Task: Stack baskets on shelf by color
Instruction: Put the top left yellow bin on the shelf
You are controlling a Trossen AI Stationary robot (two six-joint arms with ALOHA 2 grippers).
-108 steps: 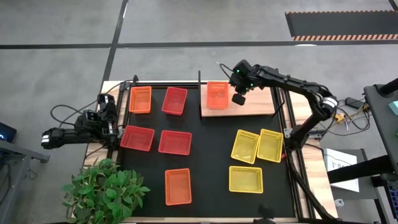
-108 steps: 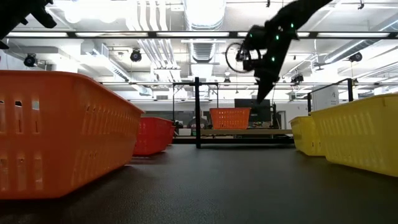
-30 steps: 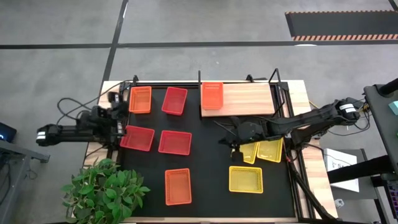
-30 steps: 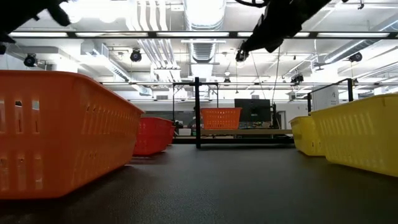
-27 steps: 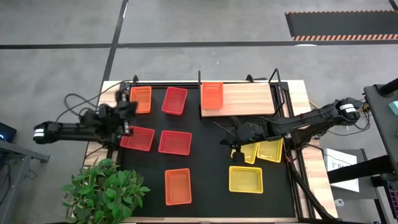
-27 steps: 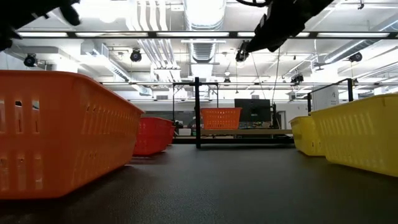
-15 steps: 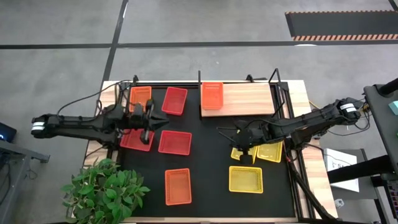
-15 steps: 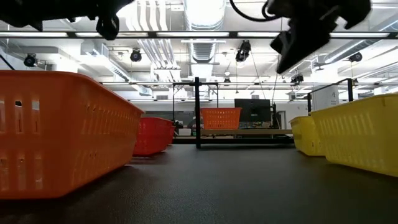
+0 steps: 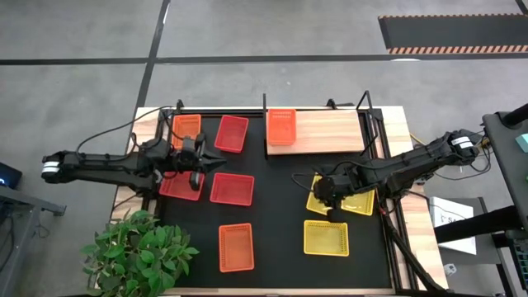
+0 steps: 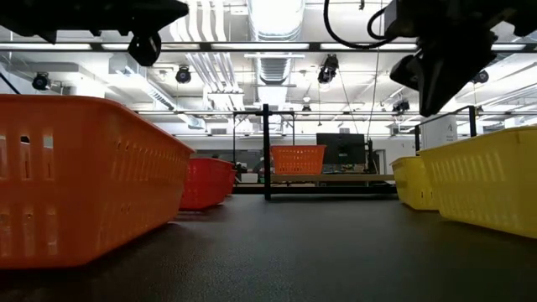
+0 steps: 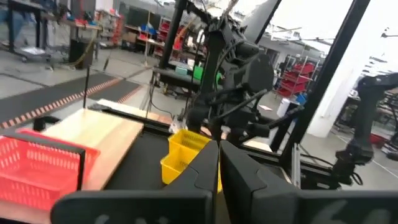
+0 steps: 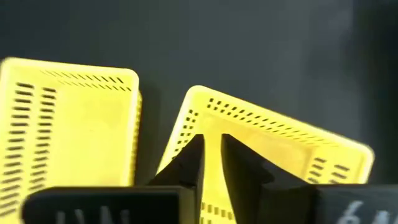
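Where slotted, glossy yellow basket (image 12: 261,149)

Bright overhead light, blurred wrist views

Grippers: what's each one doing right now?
Left gripper: shut, holding nothing.
Right gripper: slightly open above a yellow basket, holding nothing.

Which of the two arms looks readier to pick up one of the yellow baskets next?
The right. Its tool hangs directly over the tilted yellow basket, as its wrist view shows, near the shelf. The left tool, shut, hovers across the table by the red baskets.
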